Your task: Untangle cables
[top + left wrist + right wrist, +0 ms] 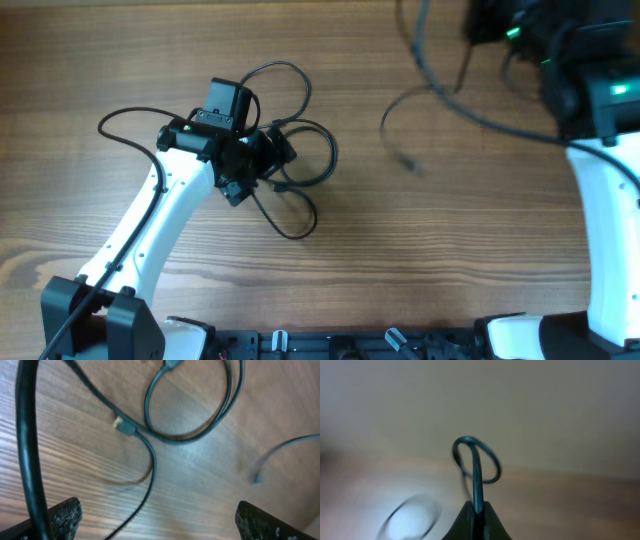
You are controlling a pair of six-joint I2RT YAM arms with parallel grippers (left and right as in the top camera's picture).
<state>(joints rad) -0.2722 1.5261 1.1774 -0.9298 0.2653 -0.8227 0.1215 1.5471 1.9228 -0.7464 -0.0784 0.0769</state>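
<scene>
A tangle of thin black cables (300, 150) lies in loose loops on the wooden table, left of centre. My left gripper (250, 165) hovers over it, open. In the left wrist view the fingers (160, 525) are spread wide, with one cable strand (150, 470) running between them untouched. A plug with a pale tip (118, 422) lies beyond them. My right gripper (477, 510) is shut on one black cable (476, 467), which curls into a loop above the fingertips. In the overhead view that cable (440, 85) hangs from the raised right arm at the top right, and its plug end (410, 165) is near the table.
The left arm's own wire (125, 115) arcs out to the left of the tangle. The right arm's white link (610, 220) runs down the right side. Black fixtures (330, 345) line the table's front edge.
</scene>
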